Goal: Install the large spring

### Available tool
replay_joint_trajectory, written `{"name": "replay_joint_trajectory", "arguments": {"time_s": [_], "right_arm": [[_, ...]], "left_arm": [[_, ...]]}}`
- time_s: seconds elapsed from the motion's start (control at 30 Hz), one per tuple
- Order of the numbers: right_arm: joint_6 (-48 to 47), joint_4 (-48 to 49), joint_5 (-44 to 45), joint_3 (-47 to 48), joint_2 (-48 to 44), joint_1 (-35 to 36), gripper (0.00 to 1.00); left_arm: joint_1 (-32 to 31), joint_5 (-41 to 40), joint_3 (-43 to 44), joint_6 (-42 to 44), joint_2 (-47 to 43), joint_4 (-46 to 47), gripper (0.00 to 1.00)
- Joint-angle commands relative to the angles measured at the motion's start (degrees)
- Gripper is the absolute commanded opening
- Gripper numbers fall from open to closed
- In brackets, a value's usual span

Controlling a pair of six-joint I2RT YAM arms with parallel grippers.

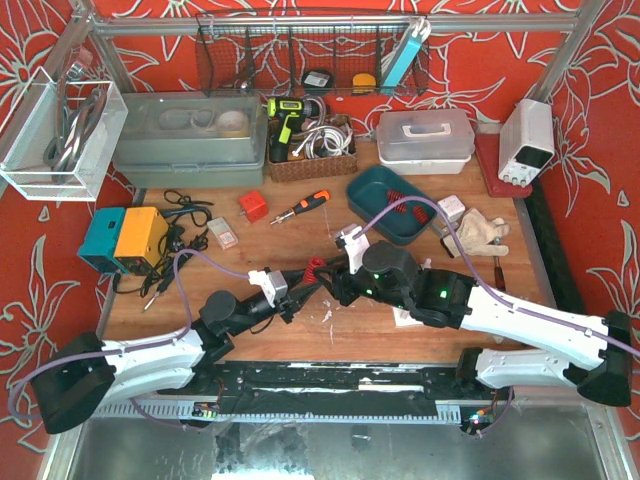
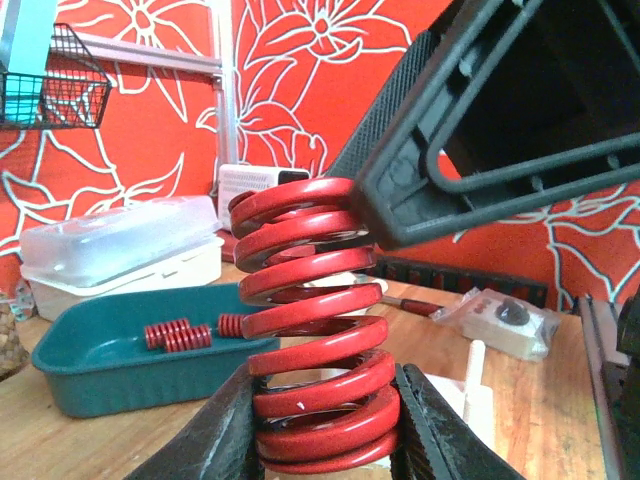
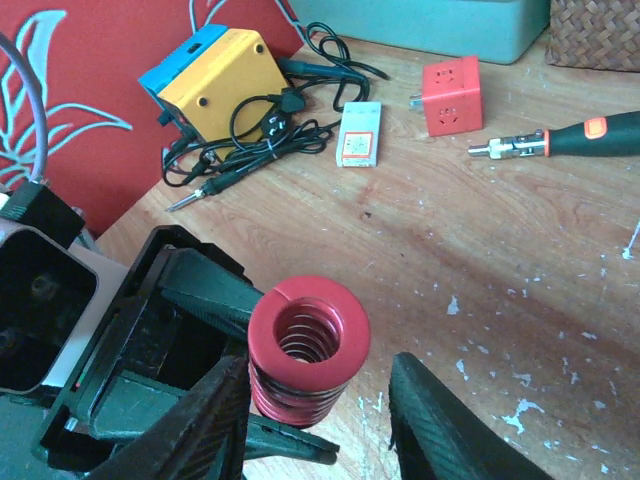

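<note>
The large spring [image 2: 315, 320] is a thick red coil, standing upright above the wooden table. My left gripper [image 2: 325, 440] is shut on its lowest coils, one dark finger on each side. My right gripper [image 3: 320, 368] straddles the spring's [image 3: 308, 335] upper end and is open. Its left finger lies against the coils, and its right finger [image 3: 440, 420] stands clear with a gap. In the top view the spring [image 1: 316, 272] sits at mid table between the left gripper [image 1: 303, 287] and the right gripper [image 1: 335, 280].
A teal tray [image 1: 372, 190] holding small red springs lies behind the grippers. A screwdriver [image 1: 300, 207], a red cube [image 1: 252, 206], a yellow and blue box [image 1: 125, 238] with cables and a glove [image 1: 478, 232] lie on the table. Bins line the back.
</note>
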Motion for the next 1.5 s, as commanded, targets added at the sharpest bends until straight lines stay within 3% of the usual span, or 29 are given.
{"name": "replay_joint_trajectory", "arguments": {"time_s": [0.0, 0.37, 0.73, 0.93, 1.1, 1.17, 1.3, 1.43, 1.47], "right_arm": [[-1.57, -3.56, -1.99, 2.15, -0.68, -0.96, 0.43], [1.83, -0.27, -5.12, 1.41, 0.84, -2.77, 0.65], [3.34, 2.65, -14.39, 1.85, 4.12, -4.85, 0.62], [2.71, 4.04, -16.04, 1.41, 3.92, -4.93, 0.47], [2.41, 5.04, -17.13, 0.67, 3.01, -4.94, 0.06], [1.97, 5.32, -16.76, 0.09, 2.65, -4.94, 0.00], [0.28, 4.50, -11.30, -0.82, 1.32, -4.94, 0.00], [-1.88, 1.44, 0.88, -2.94, -1.31, -4.94, 0.00], [-2.17, 0.58, 4.78, -3.70, -2.11, -4.94, 0.00]], "left_arm": [[0.30, -0.13, -0.54, 3.29, 0.00, 5.01, 0.00], [0.08, 3.82, -1.83, 6.04, 0.55, 8.24, 0.00], [-0.09, 5.18, -2.21, 7.62, 0.58, 9.35, 0.00], [-0.17, 4.10, -2.66, 8.50, 0.92, 9.31, 0.00], [-0.18, 0.13, -3.19, 8.45, 1.33, 9.83, 0.00], [-0.18, -3.54, -3.17, 7.18, 1.23, 9.68, 0.16], [-0.17, -11.27, -1.67, 2.76, -0.94, 2.43, 0.66], [-0.18, -15.73, -0.20, -1.59, -4.10, -6.03, 0.98], [-0.18, -17.16, -0.19, -3.27, -4.82, -7.36, 1.00]]}}
